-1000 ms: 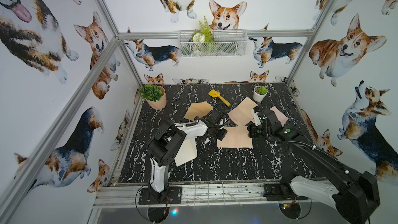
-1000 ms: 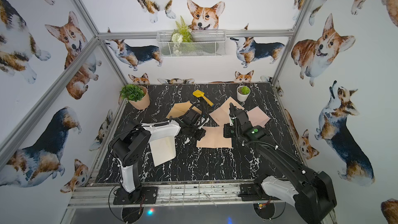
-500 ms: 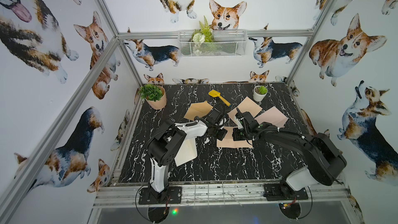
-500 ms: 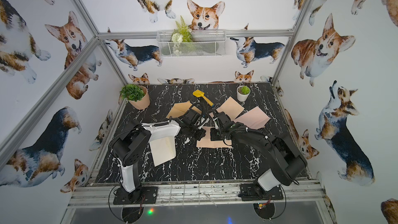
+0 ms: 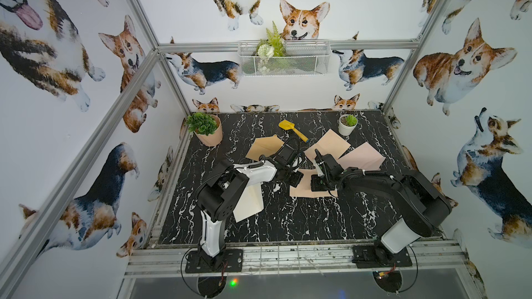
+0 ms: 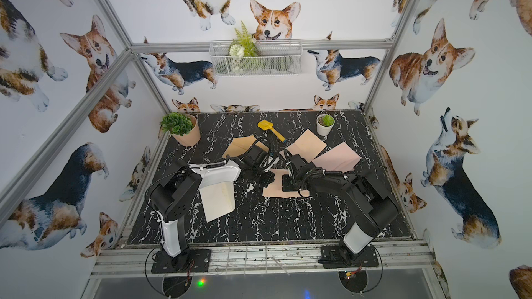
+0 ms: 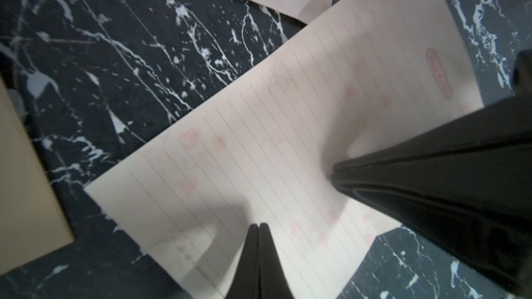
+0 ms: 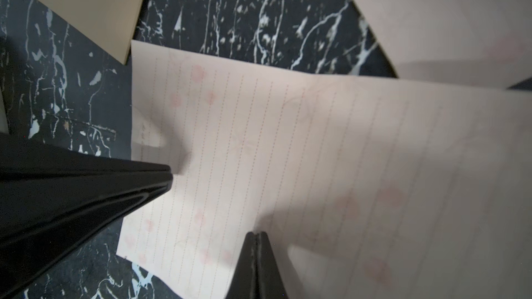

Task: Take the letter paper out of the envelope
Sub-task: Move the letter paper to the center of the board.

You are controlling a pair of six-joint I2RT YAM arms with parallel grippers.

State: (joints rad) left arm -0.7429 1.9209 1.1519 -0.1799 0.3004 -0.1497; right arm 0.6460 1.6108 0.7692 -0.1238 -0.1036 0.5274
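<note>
A black worktop [image 5: 288, 225] veined in white lies inside walls papered with corgis. The left jaws are pressed fully together with nothing between them. Their tip is down over the lined pink letter paper [image 5: 308, 192], close to the sheet's edge on the left arm's [image 5: 253, 172] side. The right jaws are likewise closed tight and empty. Their tip appears to rest on the same sheet, a little further in, so the two pairs stand near each other with only paper between them.

The letter paper lies flat and open on the worktop under both pairs, wholly outside any envelope. Just beyond the left jaws, partly hidden by that arm, is a brown envelope [image 5: 263, 146]. Beyond the right jaws lie two more pink sheets [image 5: 328, 145], overlapping each other. A cream sheet [image 5: 249, 199] lies back under the left arm's elbow. Further out stand a yellow toy shovel [image 5: 292, 129], a small white plant pot [image 5: 347, 125] and a larger terracotta plant pot [image 5: 205, 129].
</note>
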